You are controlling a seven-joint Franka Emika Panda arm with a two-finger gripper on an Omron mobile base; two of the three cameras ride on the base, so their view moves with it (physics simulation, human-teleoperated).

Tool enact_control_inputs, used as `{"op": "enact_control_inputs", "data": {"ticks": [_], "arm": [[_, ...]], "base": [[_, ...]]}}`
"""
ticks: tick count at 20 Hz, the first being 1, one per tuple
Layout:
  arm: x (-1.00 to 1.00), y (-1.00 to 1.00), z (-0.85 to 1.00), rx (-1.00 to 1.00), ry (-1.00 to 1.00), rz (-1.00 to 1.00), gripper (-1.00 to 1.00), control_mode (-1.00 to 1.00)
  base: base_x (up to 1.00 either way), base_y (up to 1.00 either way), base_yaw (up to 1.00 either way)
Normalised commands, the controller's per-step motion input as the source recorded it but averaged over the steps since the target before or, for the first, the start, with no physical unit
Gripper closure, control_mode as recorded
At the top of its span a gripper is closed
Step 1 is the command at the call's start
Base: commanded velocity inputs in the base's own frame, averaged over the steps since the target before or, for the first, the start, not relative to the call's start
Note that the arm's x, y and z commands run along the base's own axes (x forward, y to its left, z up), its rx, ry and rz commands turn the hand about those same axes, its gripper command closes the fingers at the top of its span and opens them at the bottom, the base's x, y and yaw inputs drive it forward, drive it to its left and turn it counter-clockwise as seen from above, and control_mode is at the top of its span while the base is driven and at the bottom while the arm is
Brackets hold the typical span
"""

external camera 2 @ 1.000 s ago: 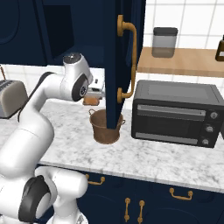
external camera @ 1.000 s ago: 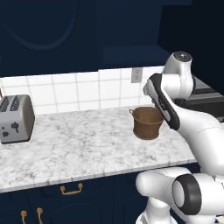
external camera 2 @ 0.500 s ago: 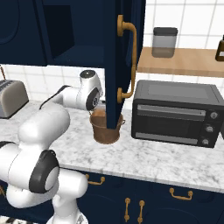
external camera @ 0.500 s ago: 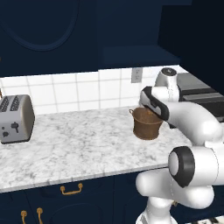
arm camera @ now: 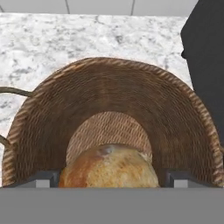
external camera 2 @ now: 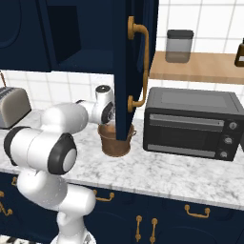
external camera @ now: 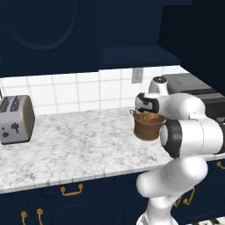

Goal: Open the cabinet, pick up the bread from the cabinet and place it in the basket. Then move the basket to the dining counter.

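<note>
Hand view: pincer wide, astride bread.

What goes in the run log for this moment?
phase: placing bread in basket | gripper: open, over basket | bread: inside basket, between fingertips | cabinet: door open | basket: on worktop beside oven

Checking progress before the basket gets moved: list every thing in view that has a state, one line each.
cabinet: door swung open.
bread: inside the basket, between the fingers.
basket: upright on the marble worktop, bread in it.
gripper: open, fingers either side of the bread; contact cannot be told.
toaster oven: door closed.
toaster: slots empty.
jar: lid on, on the wooden shelf.
</note>
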Motion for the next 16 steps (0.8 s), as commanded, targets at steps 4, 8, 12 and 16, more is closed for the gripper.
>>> {"op": "enact_control_inputs", "data": {"ticks": [4, 8, 12, 16], "arm": [[0.4, -0.11, -0.48, 0.0, 0.04, 0.0, 1.0, -1.0], [0.28, -0.08, -0.44, 0.0, 0.0, 0.0, 1.0, -1.0], [0.28, -0.03, -0.41, 0.0, 0.0, 0.0, 1.0, -1.0], [0.25, 0.0, -0.35, 0.0, 0.0, 0.0, 1.0, -1.0]], "base": [[0.0, 0.0, 0.0], [0.0, 0.0, 0.0], [0.0, 0.0, 0.0], [0.0, 0.0, 0.0]]}}
